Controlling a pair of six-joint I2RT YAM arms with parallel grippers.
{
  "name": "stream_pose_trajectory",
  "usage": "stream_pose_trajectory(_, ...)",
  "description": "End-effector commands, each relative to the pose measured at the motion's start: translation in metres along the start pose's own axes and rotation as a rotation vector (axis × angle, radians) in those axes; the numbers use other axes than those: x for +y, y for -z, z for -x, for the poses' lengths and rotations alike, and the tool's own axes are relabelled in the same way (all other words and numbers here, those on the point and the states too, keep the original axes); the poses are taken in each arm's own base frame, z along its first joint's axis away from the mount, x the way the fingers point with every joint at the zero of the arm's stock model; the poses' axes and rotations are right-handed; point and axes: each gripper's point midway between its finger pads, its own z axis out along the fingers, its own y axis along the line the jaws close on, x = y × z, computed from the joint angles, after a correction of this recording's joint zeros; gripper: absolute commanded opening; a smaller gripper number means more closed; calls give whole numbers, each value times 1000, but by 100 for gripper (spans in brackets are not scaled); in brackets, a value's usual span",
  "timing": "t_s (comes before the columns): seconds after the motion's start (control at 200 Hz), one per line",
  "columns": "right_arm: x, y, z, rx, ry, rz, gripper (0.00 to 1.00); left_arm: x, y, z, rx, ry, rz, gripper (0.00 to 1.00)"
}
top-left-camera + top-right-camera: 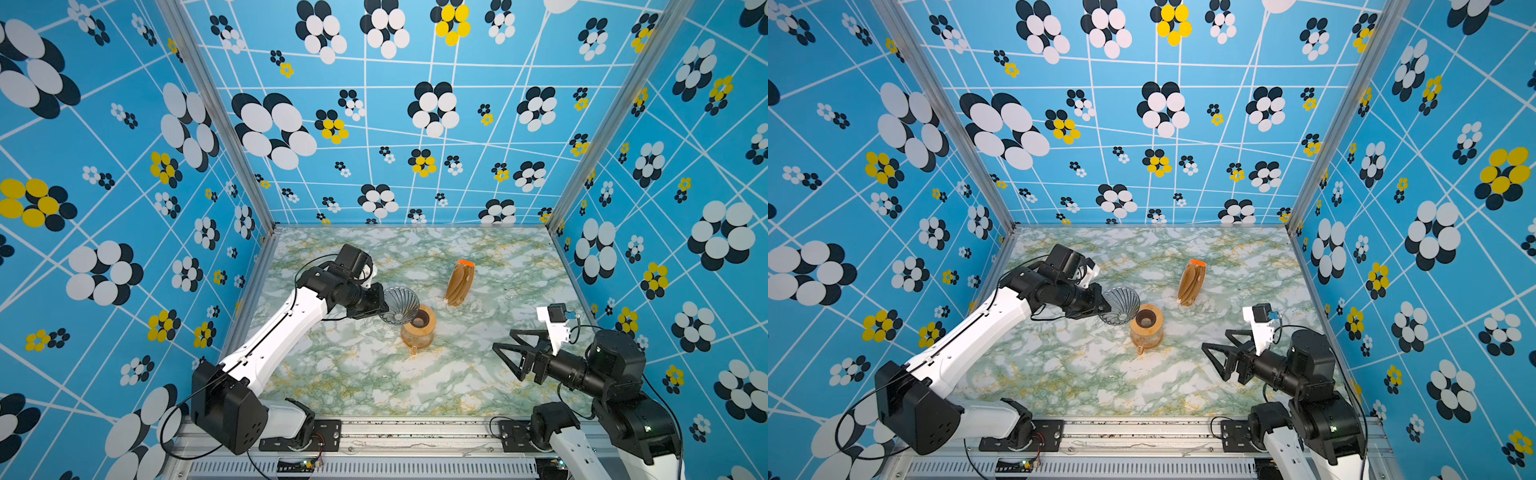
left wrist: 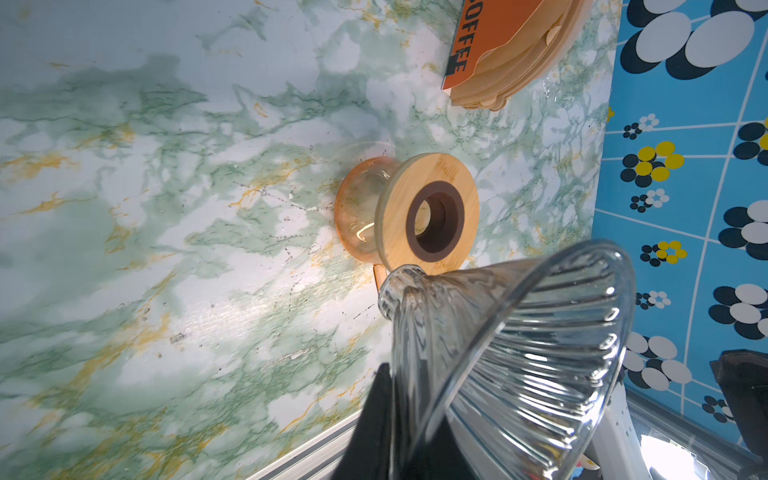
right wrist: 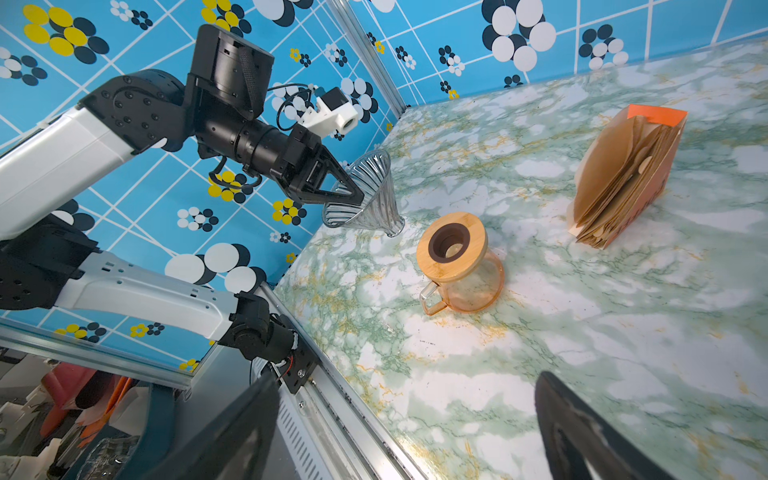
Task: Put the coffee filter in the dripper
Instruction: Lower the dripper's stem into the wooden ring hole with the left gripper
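Observation:
The dripper (image 1: pixel 400 305) (image 1: pixel 1121 305) is a clear ribbed glass cone held tilted above the table, its narrow end (image 2: pixel 401 286) close beside the carafe's wooden ring. My left gripper (image 1: pixel 384 308) (image 1: pixel 1106 308) (image 2: pixel 390 376) is shut on the dripper's rim, with one finger inside the cone and one outside. The right wrist view shows the same grip (image 3: pixel 353 193). The coffee filter is out of view as a single piece. My right gripper (image 1: pixel 508 361) (image 1: pixel 1214 362) (image 3: pixel 407 399) hovers open and empty near the front right of the table.
An amber glass carafe (image 1: pixel 417 330) (image 1: pixel 1145 330) (image 3: pixel 465 274) with a wooden ring lid (image 2: pixel 428 212) stands mid-table. An upright stack of brown filters with an orange top (image 1: pixel 459 284) (image 1: pixel 1192 282) (image 3: pixel 623 174) stands behind it. Patterned walls enclose three sides.

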Motion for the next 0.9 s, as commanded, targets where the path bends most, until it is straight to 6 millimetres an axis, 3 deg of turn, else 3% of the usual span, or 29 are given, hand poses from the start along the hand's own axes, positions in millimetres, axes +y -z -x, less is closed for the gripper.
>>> stream_pose_trajectory(0.0,0,0,2,-19,9,0,97,-25,-1,15,-36,-44,-44,13)
stream_pose_trajectory(0.22,-1,0,2,-22,12,-3,96,-38,-21,19,-10,-80,-32,13)
stream_pose_trajectory(0.895,-3,1,2,-24,15,-18,95,-38,-55,20,36,-86,-11,13)
